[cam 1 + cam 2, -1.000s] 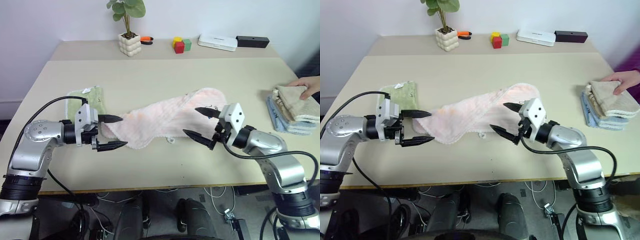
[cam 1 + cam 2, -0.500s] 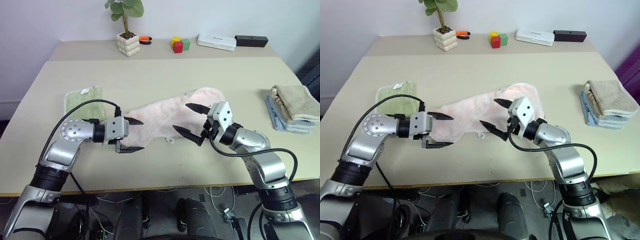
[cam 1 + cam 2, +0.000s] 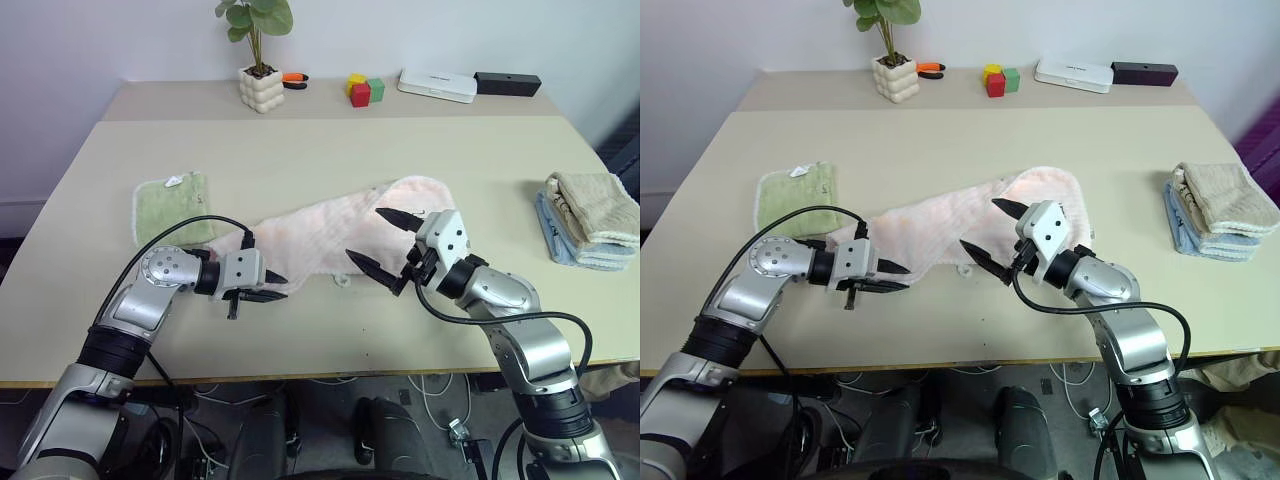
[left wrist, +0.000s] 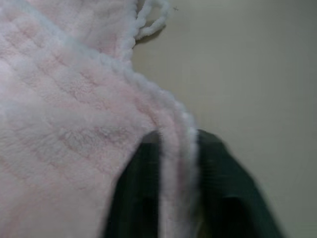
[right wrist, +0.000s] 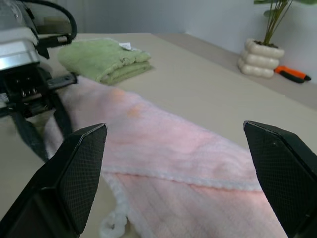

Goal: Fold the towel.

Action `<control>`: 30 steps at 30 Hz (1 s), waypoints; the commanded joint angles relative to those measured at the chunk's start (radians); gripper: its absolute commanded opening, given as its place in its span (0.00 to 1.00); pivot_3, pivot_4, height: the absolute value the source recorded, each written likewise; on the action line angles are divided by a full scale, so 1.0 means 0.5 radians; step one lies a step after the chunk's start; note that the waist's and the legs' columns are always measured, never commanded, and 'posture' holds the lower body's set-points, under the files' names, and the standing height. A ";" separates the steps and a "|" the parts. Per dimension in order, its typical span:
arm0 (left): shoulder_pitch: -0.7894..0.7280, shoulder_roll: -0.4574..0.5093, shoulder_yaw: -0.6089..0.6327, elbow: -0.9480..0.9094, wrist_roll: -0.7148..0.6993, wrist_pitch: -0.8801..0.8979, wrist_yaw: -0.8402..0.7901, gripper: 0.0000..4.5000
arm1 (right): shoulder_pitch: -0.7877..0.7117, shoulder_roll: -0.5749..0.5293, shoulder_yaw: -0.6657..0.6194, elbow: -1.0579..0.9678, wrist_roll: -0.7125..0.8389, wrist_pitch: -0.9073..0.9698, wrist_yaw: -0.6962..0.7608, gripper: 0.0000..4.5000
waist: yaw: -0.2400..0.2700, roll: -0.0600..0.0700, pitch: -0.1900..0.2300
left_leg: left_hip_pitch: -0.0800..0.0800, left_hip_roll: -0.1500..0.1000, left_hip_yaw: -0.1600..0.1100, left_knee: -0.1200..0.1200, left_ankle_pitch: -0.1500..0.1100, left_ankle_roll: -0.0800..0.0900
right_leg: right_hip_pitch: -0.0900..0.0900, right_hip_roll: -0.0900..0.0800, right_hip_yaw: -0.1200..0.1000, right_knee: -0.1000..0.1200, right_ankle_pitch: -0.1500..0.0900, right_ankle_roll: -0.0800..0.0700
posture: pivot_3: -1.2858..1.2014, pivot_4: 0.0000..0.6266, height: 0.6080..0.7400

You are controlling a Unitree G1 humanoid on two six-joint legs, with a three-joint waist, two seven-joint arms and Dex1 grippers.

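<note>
Pinching the whitish-trimmed end of the long pale pink terry towel [image 3: 330, 235], the left gripper [image 3: 268, 287] is still closing, while the right gripper [image 3: 381, 243] hovers wide open above the towel's middle. Next probably comes lifting this end over. Beyond the towel, the beige table [image 3: 320, 150] carries a small green cloth [image 3: 170, 205].

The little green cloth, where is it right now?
The green cloth lies flat on the left side of the table, just beyond the left gripper and beside the left end of the pink towel.
</note>
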 commanded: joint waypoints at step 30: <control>0.932 0.372 0.816 -0.959 -0.612 0.330 0.125 0.01 | -0.980 -0.583 0.314 1.696 -1.368 -1.038 -0.526 1.00 | -0.052 0.005 0.003 | -0.001 0.000 0.009 -0.006 0.010 -0.017 | -0.008 0.000 0.005 0.001 0.001 0.002 | 0.52 0.24 1.00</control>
